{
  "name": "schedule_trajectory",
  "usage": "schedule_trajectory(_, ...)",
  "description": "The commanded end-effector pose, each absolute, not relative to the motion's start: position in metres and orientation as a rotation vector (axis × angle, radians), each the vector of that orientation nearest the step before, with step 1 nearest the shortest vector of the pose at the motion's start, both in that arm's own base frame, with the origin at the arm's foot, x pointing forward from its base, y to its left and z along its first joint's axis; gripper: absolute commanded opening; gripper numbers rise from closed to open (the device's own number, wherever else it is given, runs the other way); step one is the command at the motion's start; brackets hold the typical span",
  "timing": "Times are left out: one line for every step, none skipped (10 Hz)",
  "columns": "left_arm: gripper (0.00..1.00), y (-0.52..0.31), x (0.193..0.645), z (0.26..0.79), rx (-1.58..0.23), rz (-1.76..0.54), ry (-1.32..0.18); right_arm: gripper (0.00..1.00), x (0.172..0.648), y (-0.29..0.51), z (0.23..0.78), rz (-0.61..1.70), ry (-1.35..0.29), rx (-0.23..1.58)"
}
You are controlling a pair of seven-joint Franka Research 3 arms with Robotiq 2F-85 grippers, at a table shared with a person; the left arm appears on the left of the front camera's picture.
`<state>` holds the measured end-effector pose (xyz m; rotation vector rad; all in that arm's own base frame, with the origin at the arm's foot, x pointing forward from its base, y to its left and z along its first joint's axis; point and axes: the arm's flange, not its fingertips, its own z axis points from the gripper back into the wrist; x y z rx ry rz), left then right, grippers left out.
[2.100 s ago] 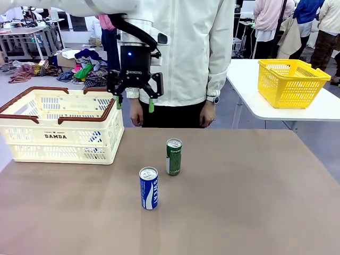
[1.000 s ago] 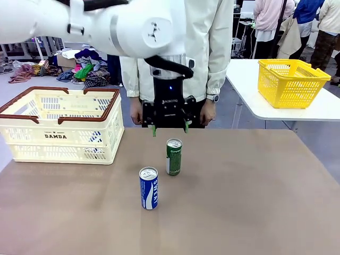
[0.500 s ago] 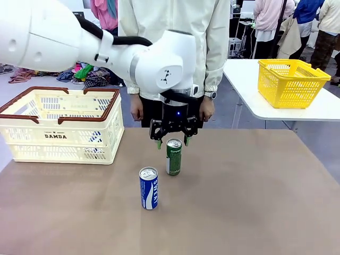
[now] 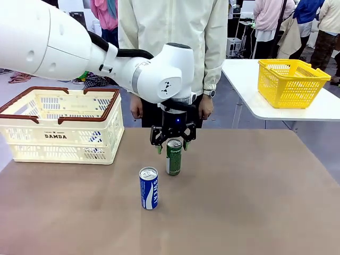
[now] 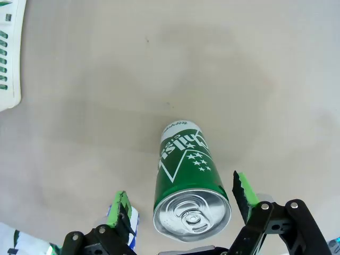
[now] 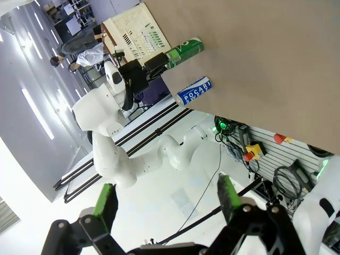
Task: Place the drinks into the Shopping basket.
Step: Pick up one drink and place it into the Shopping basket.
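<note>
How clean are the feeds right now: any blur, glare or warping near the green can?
Front view: sharp, evenly lit, only a soft shadow by the green can. Left wrist view: can crisp, mild glint on its silver top, faint mottled patches on the table. Right wrist view: rolled sideways, lines bowed, bright parts washed out white.

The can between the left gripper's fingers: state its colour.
The can is green with white lettering and a silver top; the left wrist view shows it best.

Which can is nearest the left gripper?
The green can, standing upright between the open fingers of the left gripper. The blue can stands apart from it, nearer the robot.
</note>
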<state>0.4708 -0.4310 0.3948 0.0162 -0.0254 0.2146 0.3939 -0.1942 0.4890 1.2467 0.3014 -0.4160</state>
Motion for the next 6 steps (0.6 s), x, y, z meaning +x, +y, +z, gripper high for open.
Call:
schedule_trajectory(1.00, -0.4318, 0.4669, 0.3905, 0.019, 0.213, -0.021, 1.00, 0.3922, -0.1935, 0.4922, -0.433, 0.310, 1.228)
schedule_trajectory(1.00, -0.4328, 0.4671, 0.3875, 0.015, 0.206, -0.029, 1.00, 0.3922, -0.1935, 0.4922, -0.433, 0.310, 1.228)
schedule_trajectory(1.00, -0.4347, 0.4679, 0.3858, 0.011, 0.191, -0.036, 1.00, 0.3922, -0.1935, 0.4922, -0.433, 0.310, 1.228)
schedule_trajectory(1.00, -0.4353, 0.4676, 0.3846, 0.003, 0.195, -0.046, 1.00, 0.3922, -0.1935, 0.4922, -0.433, 0.310, 1.228)
schedule_trajectory(0.50, -0.4356, 0.4680, 0.3825, 0.044, 0.181, -0.059, 1.00, 0.3922, -0.1935, 0.4922, -0.433, 0.310, 1.228)
schedule_trajectory(0.00, -0.4354, 0.4657, 0.3823, 0.041, 0.169, -0.068, 1.00, 0.3922, -0.1935, 0.4922, -0.433, 0.310, 1.228)
